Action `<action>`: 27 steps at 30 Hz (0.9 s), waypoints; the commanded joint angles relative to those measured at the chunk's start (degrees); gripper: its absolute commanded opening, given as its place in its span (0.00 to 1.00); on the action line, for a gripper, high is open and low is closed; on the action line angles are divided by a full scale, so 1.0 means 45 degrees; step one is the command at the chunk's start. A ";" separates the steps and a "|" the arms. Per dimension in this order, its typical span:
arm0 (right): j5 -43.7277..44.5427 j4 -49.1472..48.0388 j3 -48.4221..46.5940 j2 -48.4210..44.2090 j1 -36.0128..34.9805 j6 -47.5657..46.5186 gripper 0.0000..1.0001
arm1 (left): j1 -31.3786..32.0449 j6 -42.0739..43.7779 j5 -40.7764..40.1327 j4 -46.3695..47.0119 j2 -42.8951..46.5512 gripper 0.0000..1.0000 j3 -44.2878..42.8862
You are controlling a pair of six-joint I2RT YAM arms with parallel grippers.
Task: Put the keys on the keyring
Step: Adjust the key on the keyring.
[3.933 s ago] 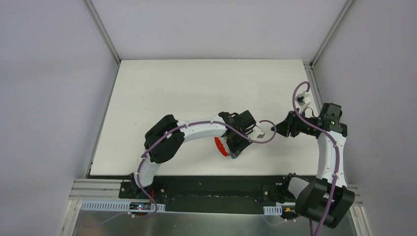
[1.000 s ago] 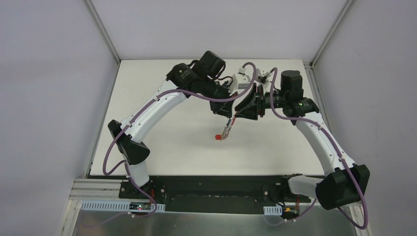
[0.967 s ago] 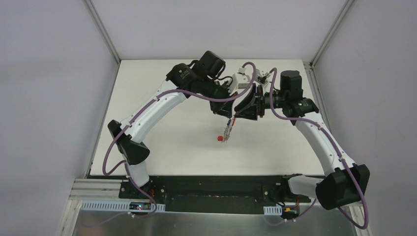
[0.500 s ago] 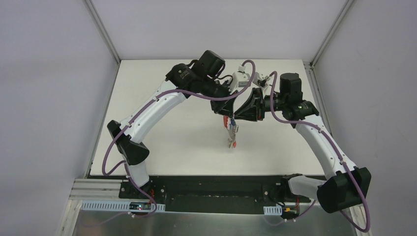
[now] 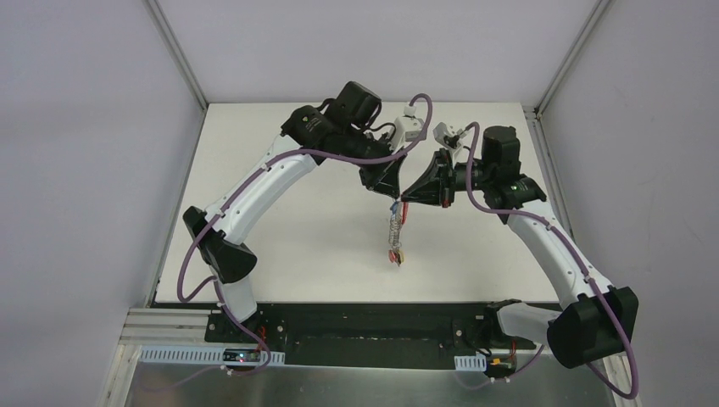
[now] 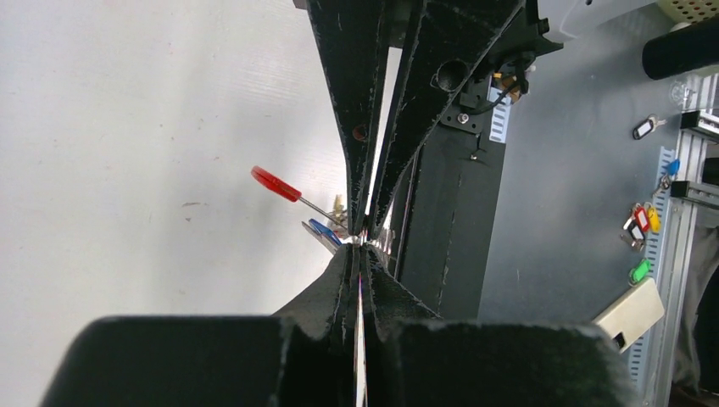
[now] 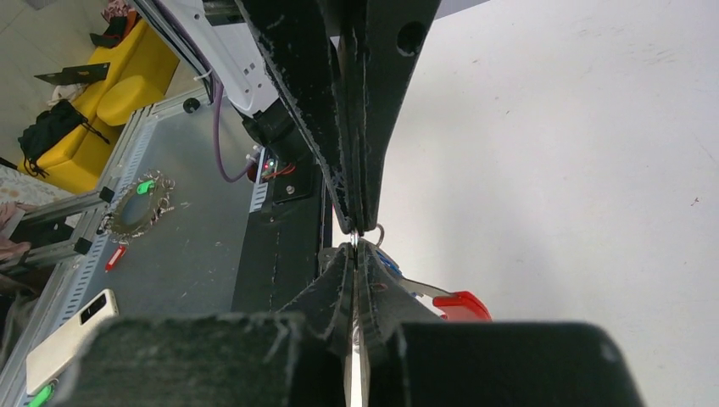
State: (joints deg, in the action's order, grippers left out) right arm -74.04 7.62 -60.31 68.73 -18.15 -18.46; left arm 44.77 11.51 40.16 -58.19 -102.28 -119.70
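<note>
Where left gripper [image 5: 393, 195] and right gripper [image 5: 404, 198] meet tip to tip above the table [image 5: 280, 246], both pinched shut, keyring [image 5: 394, 231] hanging edge-on beneath, red- and blue-tagged keys [image 6: 273, 181] beside it, bearer unclear.

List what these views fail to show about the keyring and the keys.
1. Top external: the keyring hangs as a thin, tiny strand, so its clips and the number of keys are too small to read.
2. Left wrist: the shut fingertips of the left tool and right tool cover the grip point. Only a red tag, a blue tag and some brass and silver metal parts poke out.
3. Right wrist: the grip point is covered the same way. A red piece is partly hidden behind the tool's body, so it could be tag or ring.
</note>
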 commanded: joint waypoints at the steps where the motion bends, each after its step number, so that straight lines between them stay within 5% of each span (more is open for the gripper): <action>1: 0.0105 -0.1596 0.0116 -0.0180 -0.0106 0.1532 0.00 | -0.0411 -0.0539 0.1287 0.1104 0.0479 0.00 0.0009; 17: 0.0294 -0.6759 0.1333 -0.0005 0.0188 0.6168 0.00 | -0.1570 -0.2694 0.2890 0.5025 0.2076 0.37 0.2975; 27: 0.0996 -1.2215 0.2554 0.0585 0.0560 1.0726 0.00 | -0.2424 -0.4882 0.3165 0.8096 0.2922 0.42 0.5445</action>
State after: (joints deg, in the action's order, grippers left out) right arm -71.11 -31.70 -49.52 70.74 -16.19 19.07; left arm 34.35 -5.48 52.34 -30.11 -91.70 -98.21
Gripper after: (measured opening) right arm 0.009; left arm 0.420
